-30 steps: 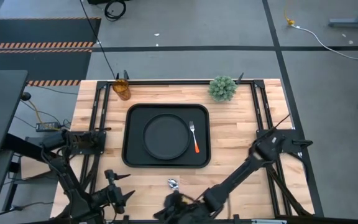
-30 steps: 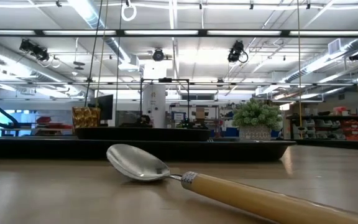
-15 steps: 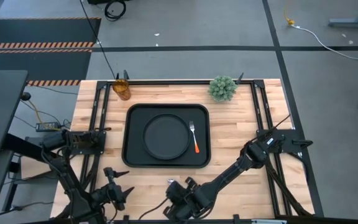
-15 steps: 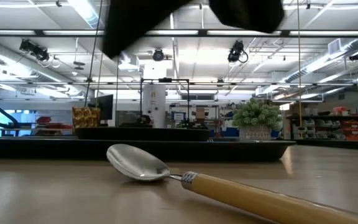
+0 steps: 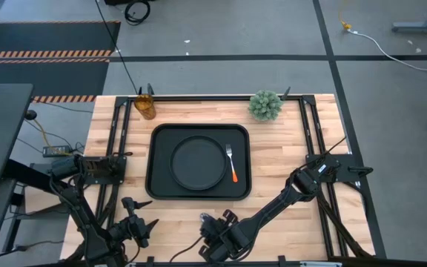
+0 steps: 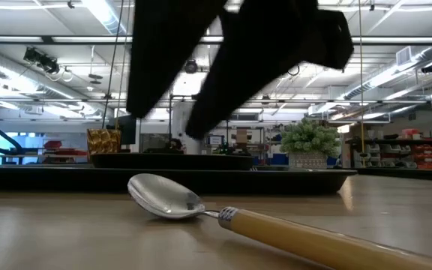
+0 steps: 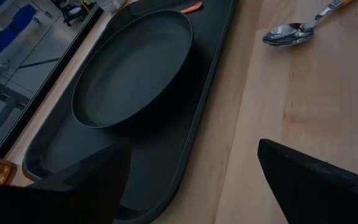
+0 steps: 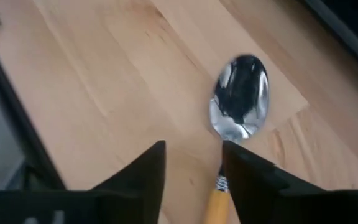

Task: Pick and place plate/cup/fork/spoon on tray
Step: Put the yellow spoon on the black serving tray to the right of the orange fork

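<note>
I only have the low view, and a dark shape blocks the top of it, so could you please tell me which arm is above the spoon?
Observer: It is the right arm. The right gripper hangs over the spoon with its fingers apart. The neck of the handle shows in the gap between them, not gripped.
Operator: Thank you. Is the fork on the tray?
Observer: Yes, the fork lies in the tray, just right of the plate.
Operator: And where is the cup?
Observer: The cup stands off the tray, at the table's far left corner.
</note>
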You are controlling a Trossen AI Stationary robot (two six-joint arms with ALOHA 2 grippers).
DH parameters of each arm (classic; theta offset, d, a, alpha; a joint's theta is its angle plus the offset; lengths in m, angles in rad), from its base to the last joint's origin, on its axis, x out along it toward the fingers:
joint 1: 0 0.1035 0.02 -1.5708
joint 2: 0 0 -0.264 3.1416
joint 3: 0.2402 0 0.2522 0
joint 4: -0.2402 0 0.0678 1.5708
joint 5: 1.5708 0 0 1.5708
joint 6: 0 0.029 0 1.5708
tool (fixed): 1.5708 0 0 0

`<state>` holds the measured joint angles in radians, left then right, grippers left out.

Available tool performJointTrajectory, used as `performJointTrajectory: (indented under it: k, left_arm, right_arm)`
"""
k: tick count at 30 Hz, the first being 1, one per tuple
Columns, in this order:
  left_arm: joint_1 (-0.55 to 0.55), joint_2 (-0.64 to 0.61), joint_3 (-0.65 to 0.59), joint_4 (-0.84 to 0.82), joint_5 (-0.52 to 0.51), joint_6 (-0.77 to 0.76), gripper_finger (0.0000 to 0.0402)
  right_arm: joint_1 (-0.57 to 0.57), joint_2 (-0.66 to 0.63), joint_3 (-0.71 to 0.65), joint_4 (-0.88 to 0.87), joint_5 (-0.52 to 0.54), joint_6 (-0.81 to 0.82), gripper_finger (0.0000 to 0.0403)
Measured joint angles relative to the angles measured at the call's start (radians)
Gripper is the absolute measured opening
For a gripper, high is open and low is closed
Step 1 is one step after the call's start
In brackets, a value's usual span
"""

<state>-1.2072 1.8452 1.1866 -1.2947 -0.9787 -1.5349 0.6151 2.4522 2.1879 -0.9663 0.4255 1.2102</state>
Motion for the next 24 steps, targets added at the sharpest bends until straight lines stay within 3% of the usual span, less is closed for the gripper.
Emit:
performJointTrajectory:
  k: [6,14,24]
  left_arm:
    - [0.000,0.000,0.000,-0.002,-0.007,0.002,0.0355]
    - [0.000,0.000,0.000,-0.022,-0.015,0.004,0.0355]
    - [0.000,0.000,0.000,-0.051,-0.045,0.027,0.0355]
  right_arm:
    - [-0.001,0.001,-0.110,0.025,-0.009,0.098,0.0185]
    - [-0.004,-0.003,-0.184,0.076,-0.066,0.151,0.0158]
    - [-0.014,-0.006,-0.205,0.083,-0.063,0.032,0.0123]
